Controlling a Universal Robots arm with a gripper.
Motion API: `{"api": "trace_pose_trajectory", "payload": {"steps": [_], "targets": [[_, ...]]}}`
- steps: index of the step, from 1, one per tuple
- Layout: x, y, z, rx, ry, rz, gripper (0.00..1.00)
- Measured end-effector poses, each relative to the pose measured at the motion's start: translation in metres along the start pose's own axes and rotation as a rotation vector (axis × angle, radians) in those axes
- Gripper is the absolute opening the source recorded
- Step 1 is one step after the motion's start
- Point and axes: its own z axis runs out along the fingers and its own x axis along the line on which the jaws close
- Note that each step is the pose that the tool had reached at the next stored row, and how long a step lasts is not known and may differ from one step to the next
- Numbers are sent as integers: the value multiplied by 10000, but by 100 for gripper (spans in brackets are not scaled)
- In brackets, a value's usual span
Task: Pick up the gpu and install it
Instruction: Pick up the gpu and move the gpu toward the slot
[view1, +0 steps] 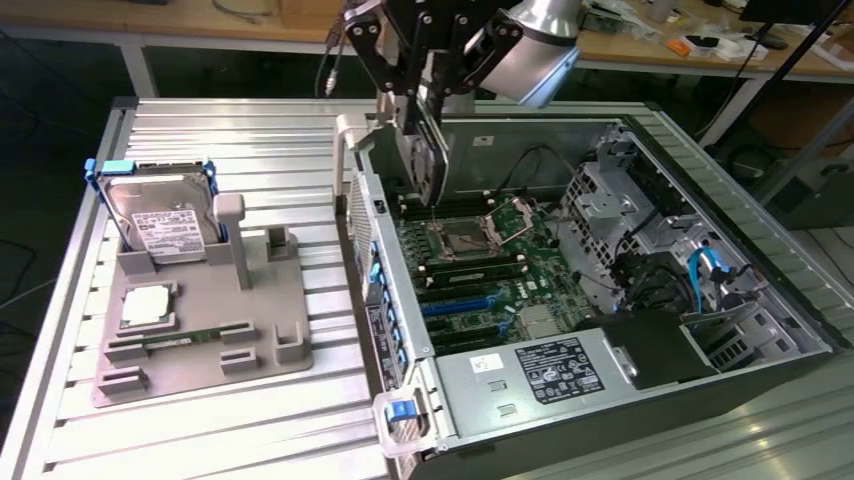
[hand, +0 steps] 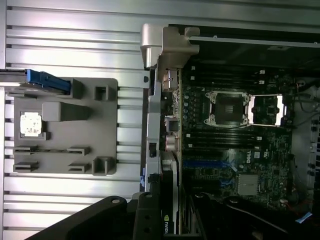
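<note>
Clamped on the gpu (view1: 430, 160), the jaws of the gripper (view1: 424, 95) pinch the card by its upper edge, and it hangs on edge, upright, over the far end of the open computer case (view1: 380, 300). Right under it lies the motherboard (view1: 507, 270): the empty processor socket (view1: 474, 237) and the dark memory slots sit just below the card, while the blue expansion slots (view1: 461, 305) lie nearer, toward the power supply (view1: 547, 365) with its white label. Tight quarters on the exterior view's left: the case's perforated wall and its grey corner latch (view1: 351, 130) stand just beside the card. On the exterior view's right the metal drive cage (view1: 614, 200) and blue cables (view1: 705, 275) are well apart from it. Whether the card's lower edge touches the board, I cannot tell from here. Out on the ribbed metal table (view1: 240, 130), at the exterior view's left, the grey fixture (view1: 200, 370) holds the hard drive (view1: 160, 225) propped upright, a processor chip (view1: 144, 305) lying flat, and a memory stick (view1: 180, 340) at its near side, all well apart from the arm.
</note>
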Motion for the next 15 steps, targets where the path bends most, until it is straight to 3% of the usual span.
{"api": "trace_pose_trajectory", "payload": {"steps": [15], "targets": [[-572, -27, 22, 1, -1, 25, 27]]}}
